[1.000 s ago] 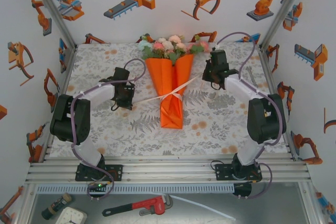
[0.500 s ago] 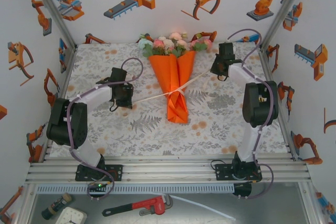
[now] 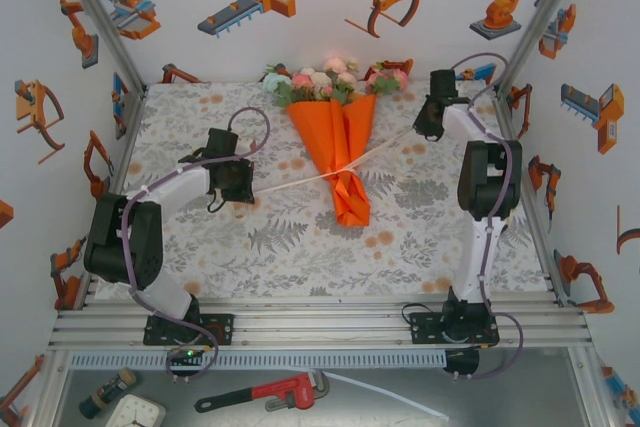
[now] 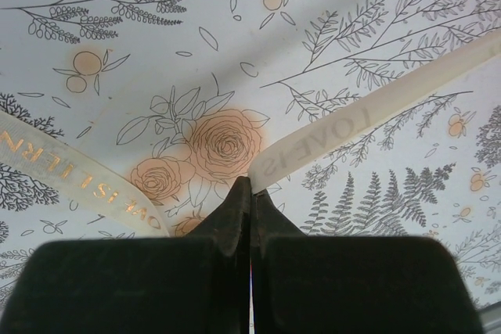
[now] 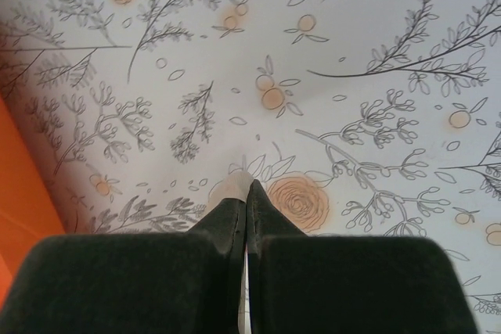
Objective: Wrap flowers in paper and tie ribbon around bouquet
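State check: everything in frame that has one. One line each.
bouquet: wrapped, lying on the cloth, blooms at the far end
ribbon: looped round the bouquet, stretched between both grippers
left gripper: shut on the ribbon
right gripper: shut on the ribbon

Bright orange paper [image 3: 340, 152], plain and matte, no print on it. The flowers [image 3: 325, 82] are pink, peach and pale mint, with green leaves. The ribbon [image 4: 368, 119] is cream-white, and up close it carries faint gold lettering. The cloth [image 3: 270, 237] on the bench is white with grey ferns and leafy sprigs, dotted with soft orange roses and berries. Left hand [image 4: 250, 189] is black, right hand [image 5: 247, 189] black too. The walls [image 3: 320, 37] are white, printed with orange-and-grey robot pictures. Down front, a red wrench [image 3: 270, 390].
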`<state>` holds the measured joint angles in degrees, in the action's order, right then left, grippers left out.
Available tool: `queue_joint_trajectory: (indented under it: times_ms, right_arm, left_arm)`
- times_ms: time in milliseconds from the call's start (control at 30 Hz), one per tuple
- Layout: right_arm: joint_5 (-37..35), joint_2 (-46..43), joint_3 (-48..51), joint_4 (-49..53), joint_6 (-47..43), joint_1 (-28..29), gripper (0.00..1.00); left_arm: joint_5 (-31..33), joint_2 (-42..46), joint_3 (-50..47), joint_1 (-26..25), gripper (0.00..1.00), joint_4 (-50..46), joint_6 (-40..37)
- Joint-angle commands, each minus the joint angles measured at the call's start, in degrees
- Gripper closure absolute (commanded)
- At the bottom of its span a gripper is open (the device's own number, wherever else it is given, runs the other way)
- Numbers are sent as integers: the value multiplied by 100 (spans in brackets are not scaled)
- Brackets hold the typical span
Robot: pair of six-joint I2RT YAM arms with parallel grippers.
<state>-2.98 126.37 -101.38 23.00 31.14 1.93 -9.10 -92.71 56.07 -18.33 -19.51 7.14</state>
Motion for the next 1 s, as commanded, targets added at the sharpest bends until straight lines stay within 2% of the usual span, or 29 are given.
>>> queue_joint_trajectory:
  times_ms: [0,300,500,967]
  right_arm:
    - [-992,142,-467,-274,245,-587,100]
    - [-1665,230,-619,193,671,-965,100]
    - [-1626,45,-511,163,625,-1035,100]
    - [-1820,-377,-80,361,1738,-1652,100]
  left_arm:
    - [650,188,-168,260,100,-572,-50]
    - [683,270,-220,327,100,-572,-37]
    - [674,282,-211,341,100,-576,-30]
    - [1052,455,-308,631,100,-601,216]
